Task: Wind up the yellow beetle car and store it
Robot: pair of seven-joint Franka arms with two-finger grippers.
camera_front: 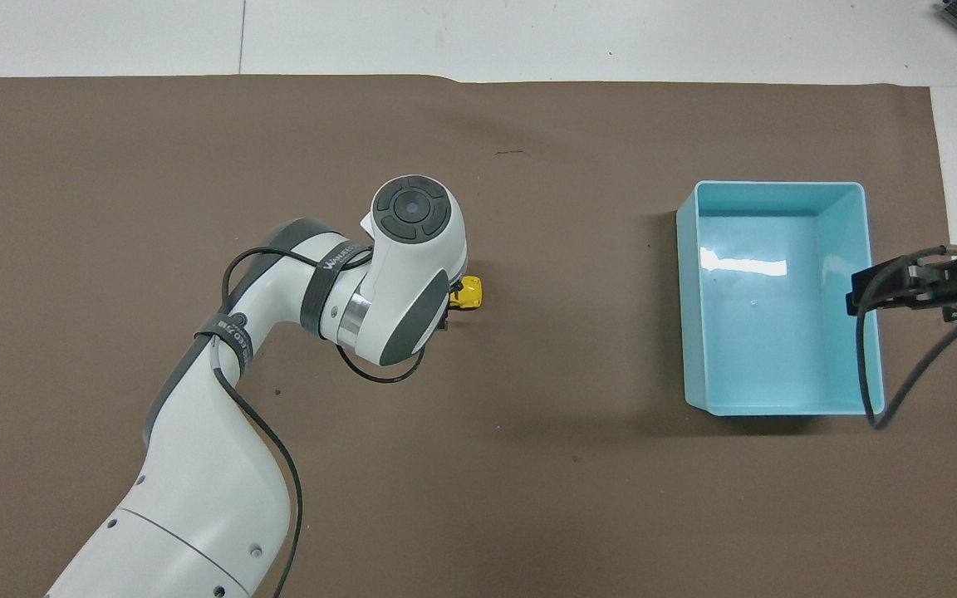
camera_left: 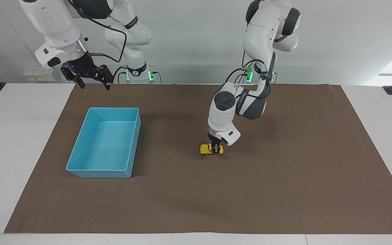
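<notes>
The yellow beetle car (camera_left: 209,149) sits on its wheels on the brown mat (camera_left: 284,190) near the middle of the desk (camera_left: 12,163), well apart from every mat edge. The left claw (camera_left: 217,149) is down on it from above, its fingers closed against the sides of the car's end toward the left arm's end of the desk, while the other end pokes out free. In the overhead view the left arm's wrist covers most of the car (camera_front: 469,293), so only that free yellow end shows beside it. The blue bin (camera_left: 80,160) stands on the mat toward the right arm's end of the desk, well apart from the car, with a wide strip of bare mat between them. The bin (camera_front: 856,249) is open-topped with nothing in it, its long sides running away from the robots and its outer wall close to the mat's edge. The right claw (camera_left: 91,81) hangs in the air with fingers spread wide and holding nothing, over the bin's outer side, about halfway along its length; that arm waits. In the overhead view the right claw (camera_front: 902,286) and its cable overlap the bin's outer rim. Bare mat stretches from the car toward the left arm's end and away from the robots, and white desk borders the mat at both ends.
</notes>
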